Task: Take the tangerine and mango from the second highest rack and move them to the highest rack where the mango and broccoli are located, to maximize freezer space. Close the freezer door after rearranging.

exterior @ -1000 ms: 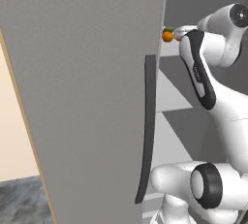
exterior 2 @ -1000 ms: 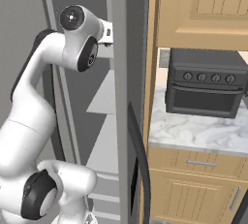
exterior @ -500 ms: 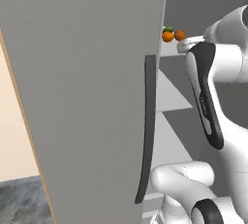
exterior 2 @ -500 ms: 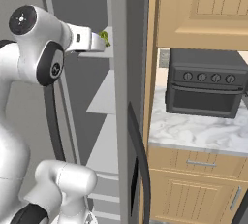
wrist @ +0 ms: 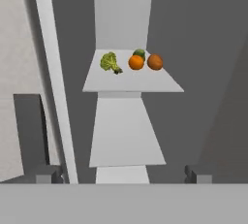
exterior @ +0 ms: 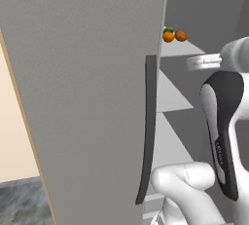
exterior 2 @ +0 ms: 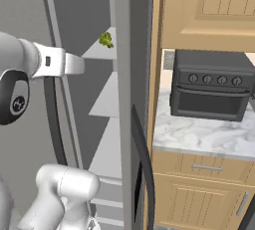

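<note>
In the hand view the highest rack (wrist: 160, 85) carries the bright-orange tangerine (wrist: 136, 62), with the lime-green mango (wrist: 139, 52) just behind it. A darker reddish-orange ball (wrist: 155, 61) lies to their right and broccoli (wrist: 110, 63) to their left. The second highest rack (wrist: 126, 131) below is a bare pale slab. My gripper (wrist: 123, 177) is open, its fingertips (wrist: 48, 174) wide apart, well back from the shelves and holding nothing. The freezer door (exterior: 87, 97) stands open. From the left base view the tangerine (exterior: 168, 36) sits back from the rack's front edge.
The open door's dark handle (exterior: 148, 131) runs down close beside my arm. The other door (exterior 2: 133, 124) with its dark handle stands on the right. Beyond it, a black toaster oven (exterior 2: 214, 92) stands on a marble counter (exterior 2: 199, 137) under wooden cabinets. Broccoli (exterior 2: 105, 39) shows up high.
My hand has drawn back from the highest rack, away from the fruit, and the arm has swung lower. The fruit stays on the rack. The gripper remains open.
</note>
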